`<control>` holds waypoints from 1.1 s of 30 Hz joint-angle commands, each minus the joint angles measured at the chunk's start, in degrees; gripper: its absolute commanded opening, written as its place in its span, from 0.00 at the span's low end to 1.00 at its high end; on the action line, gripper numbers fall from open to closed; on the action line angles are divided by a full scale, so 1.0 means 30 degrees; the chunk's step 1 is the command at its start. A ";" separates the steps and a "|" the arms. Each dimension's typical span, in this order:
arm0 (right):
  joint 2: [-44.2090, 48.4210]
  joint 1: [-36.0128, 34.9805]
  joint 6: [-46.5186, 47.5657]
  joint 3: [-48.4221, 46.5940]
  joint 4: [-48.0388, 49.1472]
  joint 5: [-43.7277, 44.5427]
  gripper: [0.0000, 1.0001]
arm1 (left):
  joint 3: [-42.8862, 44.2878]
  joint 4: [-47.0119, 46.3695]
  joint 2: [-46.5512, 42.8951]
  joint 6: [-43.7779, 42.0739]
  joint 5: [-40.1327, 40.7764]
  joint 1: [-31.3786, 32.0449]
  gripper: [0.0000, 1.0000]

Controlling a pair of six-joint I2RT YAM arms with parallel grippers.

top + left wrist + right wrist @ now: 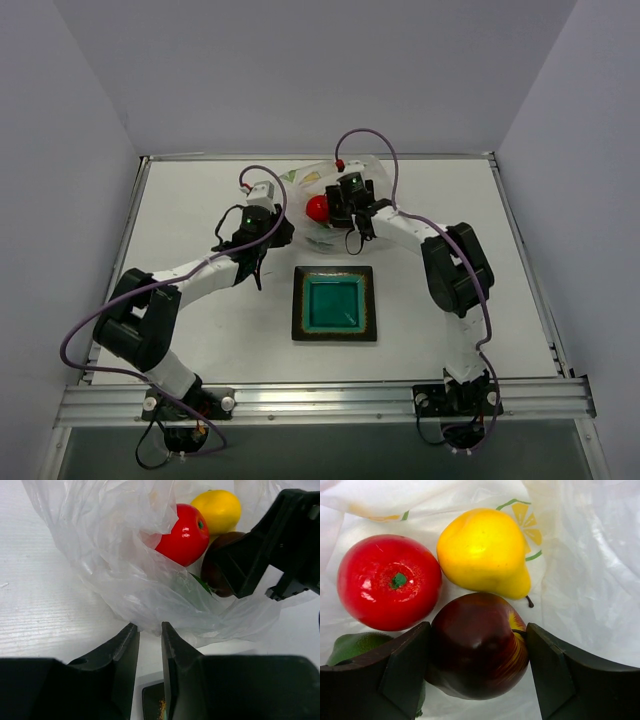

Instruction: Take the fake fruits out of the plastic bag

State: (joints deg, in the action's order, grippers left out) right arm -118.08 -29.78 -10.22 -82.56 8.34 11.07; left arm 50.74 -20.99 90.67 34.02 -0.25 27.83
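Observation:
The translucent plastic bag [300, 180] lies open at the back middle of the table. Inside it, in the right wrist view, are the yellow fruit [482, 555], the bright red round fruit [387, 582], the dark red fruit [475, 645] and part of the green fruit [355, 645]. My right gripper [479, 630] is inside the bag, its fingers pressed against both sides of the dark red fruit. My left gripper [150, 626] is at the bag's near edge [115, 555], its fingers almost together with nothing held between them. The bright red fruit also shows from above [317, 208].
A square teal plate with a dark rim [300, 303] sits in front of the bag at the table's middle. Its corner shows under my left gripper [152, 702]. The right gripper body [280, 540] stands over the bag's right side in the left wrist view.

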 commanded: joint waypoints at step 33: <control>1.2788 -0.7182 -0.5239 1.3608 0.2587 0.1550 0.81 | -0.3202 0.0201 -0.5470 -0.2141 0.5065 0.2088 0.84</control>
State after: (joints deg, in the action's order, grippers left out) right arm -80.29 -50.61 -25.69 -37.52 16.32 10.41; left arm 39.97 -19.49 75.72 29.93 11.99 33.85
